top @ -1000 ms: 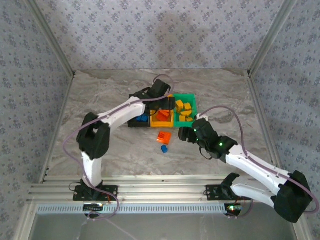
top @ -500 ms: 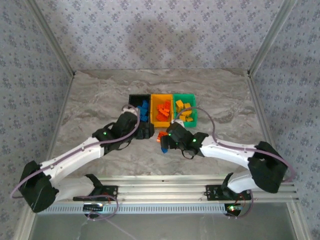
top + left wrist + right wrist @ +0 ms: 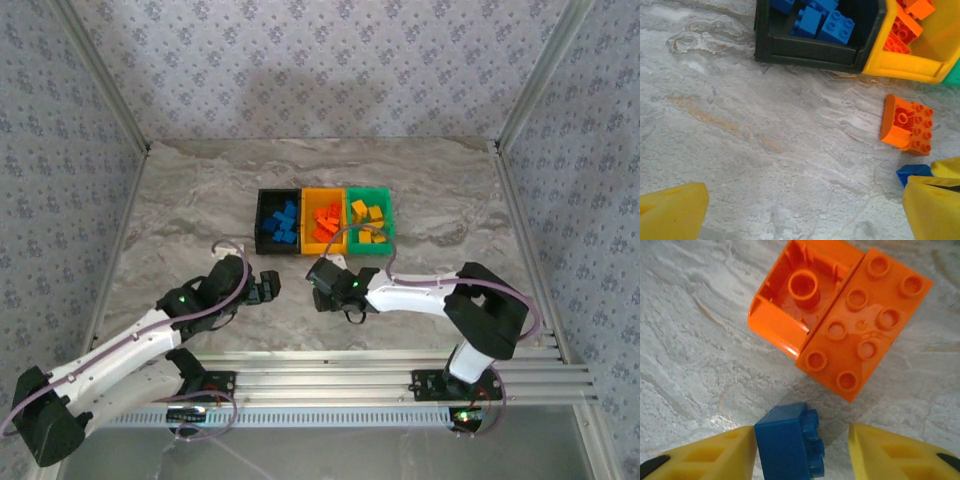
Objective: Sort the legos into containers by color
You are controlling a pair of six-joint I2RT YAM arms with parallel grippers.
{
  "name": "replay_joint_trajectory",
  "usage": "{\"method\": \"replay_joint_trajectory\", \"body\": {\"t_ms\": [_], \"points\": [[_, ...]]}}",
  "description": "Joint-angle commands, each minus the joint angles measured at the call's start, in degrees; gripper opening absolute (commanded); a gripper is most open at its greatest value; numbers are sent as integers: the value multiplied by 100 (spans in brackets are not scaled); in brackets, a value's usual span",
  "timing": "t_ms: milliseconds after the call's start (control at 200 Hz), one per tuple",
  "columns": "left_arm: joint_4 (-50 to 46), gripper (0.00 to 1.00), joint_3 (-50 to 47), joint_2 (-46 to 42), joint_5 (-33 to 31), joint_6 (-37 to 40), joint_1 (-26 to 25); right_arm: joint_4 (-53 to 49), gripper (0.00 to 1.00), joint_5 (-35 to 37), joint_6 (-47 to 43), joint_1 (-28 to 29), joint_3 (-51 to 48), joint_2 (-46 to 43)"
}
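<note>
Down at the table (image 3: 765,150) with the right gripper (image 3: 800,442), jaws half-narrowed either side of a blue lego (image 3: 787,445): touching it on one side, a sliver of gap on the other, so not yet clamped. Lying on its side, studs toward the gapped finger.

Just beyond the jaws, two orange legos (image 3: 840,325) pressed together, one hollow side up; close enough to get nudged.

Well apart, the left gripper (image 3: 802,207): jaws spread wide, holding nothing, probably kept clear of the pick.

Ahead of those jaws, black bin (image 3: 810,52) of blues, likely this piece's home, beside the orange bin (image 3: 910,65); yellows in the green bin (image 3: 370,189).
</note>
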Motion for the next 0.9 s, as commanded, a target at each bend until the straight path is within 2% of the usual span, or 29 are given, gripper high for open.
{"method": "replay_joint_trajectory", "body": {"t_ms": [0, 310, 525, 675, 894], "points": [[-213, 100, -49, -123, -179, -91, 70, -252, 50, 90, 148, 82, 140, 176], [-209, 100, -110, -149, -176, -45, 149, -31, 32, 125, -190, 221, 148, -76], [-342, 100, -183, -168, -244, -74, 180, -71, 28, -126, -736, 165, 631, -553], [-480, 100, -257, -247, -212, -184, 190, -226, 28, -437, -1084, -156, 1662, -86], [-512, 100, -420, -593, -49, -226, 209, -240, 30, -544, -1499, -649, 3410, 1301]]}}
